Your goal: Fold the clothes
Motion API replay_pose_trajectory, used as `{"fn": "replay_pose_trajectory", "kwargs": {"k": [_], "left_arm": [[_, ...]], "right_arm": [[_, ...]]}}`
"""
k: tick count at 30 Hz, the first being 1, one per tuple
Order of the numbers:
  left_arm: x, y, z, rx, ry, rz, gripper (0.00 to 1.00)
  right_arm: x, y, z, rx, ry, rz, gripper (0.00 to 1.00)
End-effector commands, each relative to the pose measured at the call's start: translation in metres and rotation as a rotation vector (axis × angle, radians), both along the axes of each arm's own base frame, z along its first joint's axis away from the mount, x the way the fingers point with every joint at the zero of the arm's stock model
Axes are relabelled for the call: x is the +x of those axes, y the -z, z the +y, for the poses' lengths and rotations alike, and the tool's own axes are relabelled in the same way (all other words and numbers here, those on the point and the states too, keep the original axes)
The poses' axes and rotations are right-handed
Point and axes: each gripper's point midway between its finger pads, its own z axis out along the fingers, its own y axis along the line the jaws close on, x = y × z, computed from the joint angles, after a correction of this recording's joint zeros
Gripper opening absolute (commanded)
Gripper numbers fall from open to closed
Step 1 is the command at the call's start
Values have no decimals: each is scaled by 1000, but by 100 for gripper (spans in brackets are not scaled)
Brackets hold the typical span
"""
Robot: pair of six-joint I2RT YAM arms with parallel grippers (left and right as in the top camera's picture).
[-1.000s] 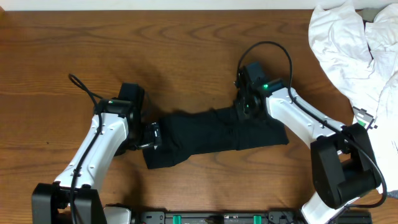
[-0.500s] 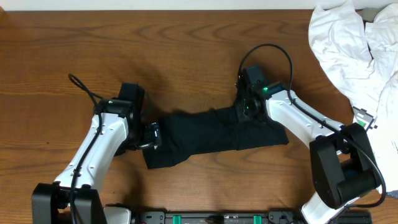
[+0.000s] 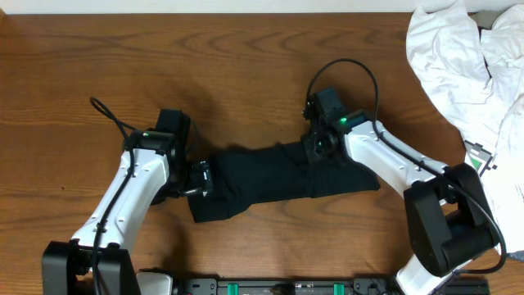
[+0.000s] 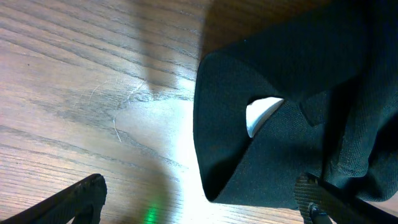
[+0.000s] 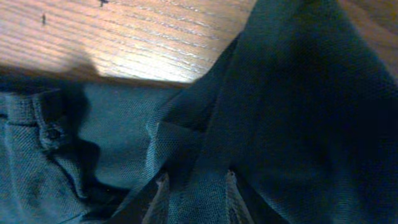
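The garment point(image 3: 270, 176) is plain black — its label point(image 4: 261, 116) white. Brown wood-grain table point(image 3: 123, 57); white heaped clothes point(image 3: 458, 65).

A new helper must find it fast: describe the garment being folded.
On the brown wooden table, look near the middle of its front half. The black knit garment lies there as a crumpled band. Unlike the white cloth heap at the far right corner, it is dark and stretched out sideways.

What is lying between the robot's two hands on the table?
The black shirt lies there, covering the whole stretch from the left fingers to the right fingers. The overhead view shows it best.
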Motion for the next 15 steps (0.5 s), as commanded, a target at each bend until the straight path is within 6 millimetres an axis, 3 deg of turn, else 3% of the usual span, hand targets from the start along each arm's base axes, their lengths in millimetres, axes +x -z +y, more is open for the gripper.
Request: {"fn": "replay_pose_trajectory", "kwargs": {"k": [1,10,14,15], "left_arm": [[7,-8,0,-3,-8,-33,98],[7,-8,0,-3,-7,-33,98],[7,-8,0,-3,-8,-33,98],[7,-8,0,-3,-8,-33,98]], "right_arm": [[0,1,-5,-30,42,-9,27],[-2,6,-24,-110,124,-5,18],[-4,6,-25,-116,125,4,1],[-4,6,-26,-116,128,5,1]]}}
